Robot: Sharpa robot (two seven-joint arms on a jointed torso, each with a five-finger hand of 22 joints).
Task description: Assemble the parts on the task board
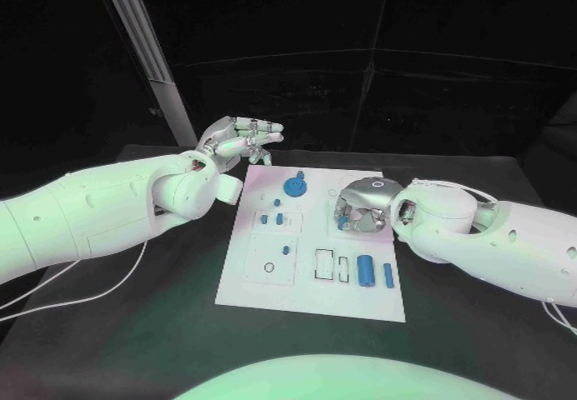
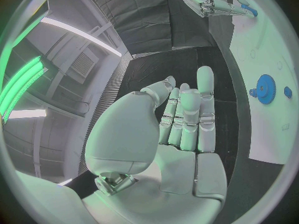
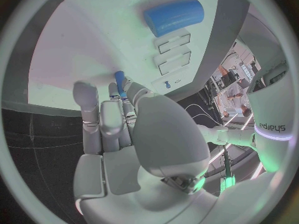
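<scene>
R hand [image 1: 361,205] sits low over the task board [image 1: 307,293], fingers drawn in round a small blue peg [image 3: 119,81]; peg looks pinched btwn the fingers, tip poking out past them toward the board. L hand [image 1: 242,137] is up off the table [image 1: 157,333], well apart from R hand, out past the board's far corner; fingers straight and close together, holding nothing

Handling, my read: the peg is hard plastic, stiff, v. light, prob. a bit slick. No crush risk, but being so small it can twist or pop out of a fingertip pinch. Best held at the upper half so the lower end stays free for its hole. Gear [image 1: 297,185], lying btwn the two hands, nearer L: rigid, light. Take it by the rim or its centre knob, keep it flat. Fat cylinder [image 1: 364,271], on the board just my side of R hand, will roll if nudged, so grip it across the middle. Slim cylinder [image 1: 388,275] is just beside it, same advice, finer pinch

Count:
- gear: 1
- fat cylinder: 1
- slim cylinder: 1
- small pieces [image 1: 279,219] on the board on R hand's L-hand side: 5 as far as I can tell, v. small
- peg in R hand: 1
- outlined slots [image 1: 324,262] next to the fat cylinder: 2
- boards: 1; hands: 2
</scene>
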